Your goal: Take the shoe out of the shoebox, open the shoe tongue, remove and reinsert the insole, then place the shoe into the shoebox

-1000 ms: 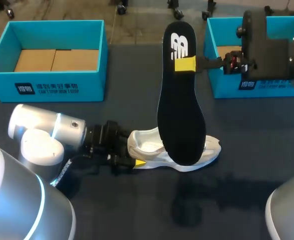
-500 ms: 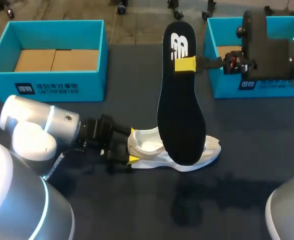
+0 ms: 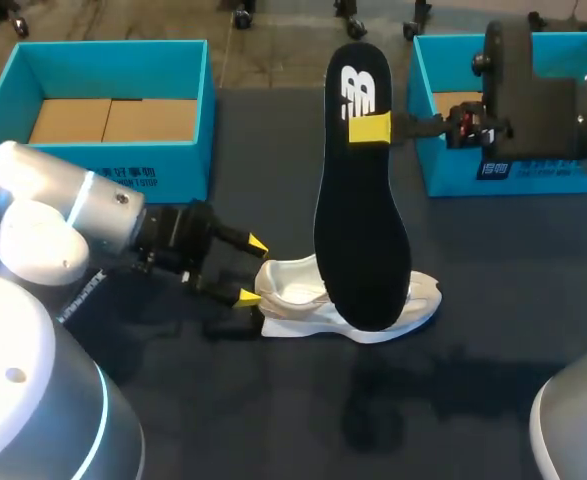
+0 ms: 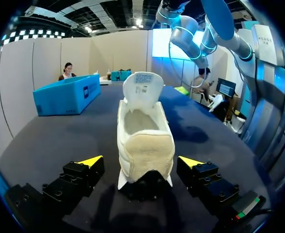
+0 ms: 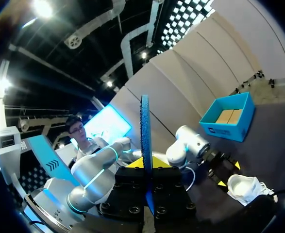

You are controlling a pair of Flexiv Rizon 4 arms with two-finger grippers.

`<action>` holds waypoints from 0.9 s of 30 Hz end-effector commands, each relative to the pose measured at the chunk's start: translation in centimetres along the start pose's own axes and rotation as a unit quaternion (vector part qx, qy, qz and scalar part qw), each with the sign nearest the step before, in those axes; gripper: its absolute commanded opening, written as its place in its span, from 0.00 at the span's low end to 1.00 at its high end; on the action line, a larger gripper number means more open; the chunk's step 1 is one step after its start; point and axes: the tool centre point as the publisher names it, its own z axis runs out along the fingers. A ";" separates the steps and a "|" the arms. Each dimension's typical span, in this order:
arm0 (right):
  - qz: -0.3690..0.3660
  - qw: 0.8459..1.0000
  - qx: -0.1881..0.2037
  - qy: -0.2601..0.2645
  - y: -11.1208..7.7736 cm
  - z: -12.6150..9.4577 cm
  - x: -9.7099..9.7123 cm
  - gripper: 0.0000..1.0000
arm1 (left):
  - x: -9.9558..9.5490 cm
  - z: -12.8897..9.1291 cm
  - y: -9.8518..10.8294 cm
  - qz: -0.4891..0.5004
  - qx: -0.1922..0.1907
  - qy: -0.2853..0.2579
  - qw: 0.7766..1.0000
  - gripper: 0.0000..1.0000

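Observation:
A white shoe (image 3: 298,300) lies on the dark table, heel toward my left arm, tongue raised (image 4: 143,90). My left gripper (image 3: 251,270) stands open at the heel; in the left wrist view the heel (image 4: 147,155) sits between the spread fingers of the left gripper (image 4: 141,161), with gaps on both sides. The black insole (image 3: 361,215) hangs upright above the shoe, its lower end in front of the shoe's middle. My right gripper (image 3: 370,128) is shut on the insole's upper part. The right wrist view shows the insole (image 5: 145,131) edge-on, clamped in the right gripper (image 5: 146,167).
An open blue shoebox (image 3: 103,165) stands at the back left, with a cardboard floor. A second blue box (image 3: 453,175) is at the back right, partly hidden by my right arm (image 3: 543,90). Bare dark table lies in front of the shoe.
My left arm has swung back and to the left, and its open gripper has drawn a little away from the shoe's heel. The right arm and the insole have stayed still.

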 end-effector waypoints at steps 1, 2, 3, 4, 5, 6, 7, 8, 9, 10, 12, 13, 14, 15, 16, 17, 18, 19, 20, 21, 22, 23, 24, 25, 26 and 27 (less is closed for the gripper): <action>0.000 1.000 -0.001 0.000 0.0 0.2 0.0 0.00 | 0.3 -0.2 0.0 0.000 0.000 -0.002 1.000 1.00; 0.000 1.000 -0.001 0.000 0.0 0.2 0.0 0.00 | 0.3 -0.2 0.0 0.000 0.000 -0.002 1.000 1.00; 0.000 1.000 -0.001 0.000 0.0 0.2 0.0 0.00 | 0.3 -0.2 0.0 0.000 0.000 -0.002 1.000 1.00; 0.000 1.000 -0.001 0.000 0.0 0.2 0.0 0.00 | 0.3 -0.2 0.0 0.000 0.000 -0.002 1.000 1.00; 0.000 1.000 -0.001 0.000 0.0 0.2 0.0 0.00 | 0.3 -0.2 0.0 0.000 0.000 -0.002 1.000 1.00; 0.000 1.000 -0.001 0.000 0.0 0.2 0.0 0.00 | 0.4 -0.3 -0.2 0.012 -0.001 -0.002 1.000 1.00; 0.000 1.000 -0.001 0.000 0.0 0.2 0.0 0.00 | 0.5 -0.3 -0.4 0.019 -0.008 -0.006 1.000 1.00; 0.000 1.000 -0.001 0.000 0.0 0.2 0.0 0.00 | 0.5 -0.5 -0.5 0.022 0.000 0.002 1.000 1.00; 0.000 1.000 -0.001 0.000 0.0 0.2 0.0 0.00 | 0.2 -0.7 -0.5 0.021 -0.010 -0.003 1.000 1.00; 0.000 1.000 -0.001 0.000 0.0 0.2 0.0 0.00 | 0.1 -0.7 -0.5 0.020 -0.024 -0.007 0.999 1.00; 0.000 1.000 -0.001 0.000 0.0 0.2 0.0 0.00 | -0.1 -0.9 -0.4 0.016 -0.039 -0.005 0.999 1.00; 0.000 1.000 -0.001 0.000 0.0 0.2 0.0 0.00 | -0.2 -0.9 -0.4 0.018 -0.050 -0.011 0.999 1.00; 0.000 1.000 -0.001 0.000 0.0 0.2 0.0 0.00 | -0.2 -1.0 -0.4 0.021 -0.058 -0.011 0.998 1.00; 0.000 1.000 -0.001 0.000 0.0 0.2 0.0 0.00 | -0.3 -1.0 -0.5 0.019 -0.065 -0.010 0.998 1.00; 0.000 1.000 -0.001 0.000 0.0 0.2 0.0 0.00 | -0.3 -1.0 -0.7 0.022 -0.084 -0.012 0.996 1.00; 0.000 1.000 -0.001 0.000 0.0 0.2 0.0 0.00 | -0.3 -1.1 -0.8 0.019 -0.089 -0.005 0.996 1.00; 0.000 1.000 -0.001 0.000 0.0 0.2 0.0 0.00 | -0.3 -1.1 -1.0 0.017 -0.099 -0.005 0.995 1.00; 0.000 1.000 -0.001 0.000 0.0 0.2 0.0 0.00 | -0.4 -1.1 -1.2 0.024 -0.111 -0.003 0.994 1.00; 0.000 1.000 -0.001 0.000 0.0 0.2 0.0 0.00 | -0.4 -1.1 -1.5 0.026 -0.128 0.001 0.991 1.00; 0.000 1.000 -0.001 0.000 0.0 0.2 0.0 0.00 | -0.4 -1.1 -1.6 0.030 -0.133 0.000 0.991 1.00; 0.000 1.000 -0.001 0.000 0.0 0.2 0.0 0.00 | -0.3 -1.2 -1.9 0.034 -0.146 0.007 0.989 1.00; 0.000 1.000 -0.001 0.000 0.0 0.2 0.0 0.00 | -0.4 -1.2 -2.1 0.031 -0.162 0.013 0.986 1.00; 0.000 1.000 -0.001 0.000 0.0 0.2 0.0 0.00 | -0.4 -1.2 -2.1 0.031 -0.162 0.013 0.986 1.00; 0.000 1.000 -0.001 0.000 0.0 0.2 0.0 0.00 | -0.4 -1.3 -2.6 0.039 -0.172 0.014 0.984 1.00; 0.000 1.000 -0.001 0.000 0.0 0.2 0.0 0.00 | -0.4 -1.4 -2.9 0.040 -0.185 0.012 0.982 1.00; 0.000 1.000 -0.001 0.000 0.0 0.2 0.0 0.00 | -0.4 -1.4 -3.0 0.044 -0.185 0.012 0.982 1.00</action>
